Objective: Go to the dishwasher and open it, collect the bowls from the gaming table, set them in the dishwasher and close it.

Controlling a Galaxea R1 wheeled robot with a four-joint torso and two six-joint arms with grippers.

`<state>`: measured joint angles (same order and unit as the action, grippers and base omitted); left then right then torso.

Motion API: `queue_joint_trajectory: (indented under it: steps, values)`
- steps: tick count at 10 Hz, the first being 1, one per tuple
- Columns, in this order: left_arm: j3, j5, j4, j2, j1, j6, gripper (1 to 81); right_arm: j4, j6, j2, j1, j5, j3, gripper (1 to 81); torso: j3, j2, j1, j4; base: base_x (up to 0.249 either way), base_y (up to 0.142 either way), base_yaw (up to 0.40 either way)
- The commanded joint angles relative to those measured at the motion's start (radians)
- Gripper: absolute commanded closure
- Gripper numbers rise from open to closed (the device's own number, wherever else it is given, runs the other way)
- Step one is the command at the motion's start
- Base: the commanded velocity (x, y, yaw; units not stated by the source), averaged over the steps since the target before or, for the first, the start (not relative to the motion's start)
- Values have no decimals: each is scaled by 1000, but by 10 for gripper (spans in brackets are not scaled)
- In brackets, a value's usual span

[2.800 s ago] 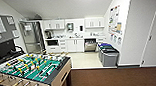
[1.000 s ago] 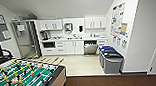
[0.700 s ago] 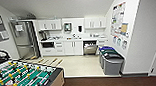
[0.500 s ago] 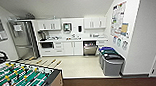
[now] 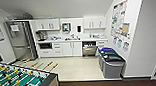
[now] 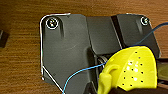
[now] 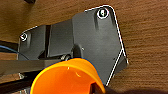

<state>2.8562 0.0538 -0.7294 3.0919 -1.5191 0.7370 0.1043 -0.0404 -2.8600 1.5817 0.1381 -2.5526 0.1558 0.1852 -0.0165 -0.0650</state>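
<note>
The dishwasher (image 5: 90, 50) sits under the white counter at the far wall, its steel front tipped out below a dark gap. In the left wrist view a yellow perforated bowl (image 6: 135, 68) hangs over the wooden floor, and my left gripper (image 6: 125, 90) is shut on it. An orange bowl (image 7: 62, 78) fills the lower part of the right wrist view, with my right gripper (image 7: 102, 89) shut on its rim. The gaming table is in view at the lower left.
A table-football table (image 5: 17, 79) with a green field stands close at the lower left. Grey bins (image 5: 112, 63) with blue and dark lids line the right wall. A steel fridge (image 5: 21, 40) stands at the left. Pale floor (image 5: 75, 68) lies between me and the counter.
The camera has driven forward and turned. The kitchen is nearer, and the table-football table has slid to the lower left of the picture.
</note>
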Motion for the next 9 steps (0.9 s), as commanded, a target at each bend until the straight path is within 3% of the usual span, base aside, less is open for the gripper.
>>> queue_joint_trajectory:
  steps: [1, 6, 9]
  values:
    - [2, -35, 2, 1, 50, 2, 811, -3, -3, 15, -45, -49, 2, 811, 0, 0, 0, 0, 179, -96, 0]
    - [2, -35, 5, -1, 50, 2, 811, -3, -3, 15, -45, -49, 0, 811, 0, 0, 0, 0, 180, -81, 0]
    - [2, -34, 8, -4, 50, 2, 811, -6, -3, 14, -47, -51, 0, 811, 0, 0, 0, 0, 180, 0, 0]
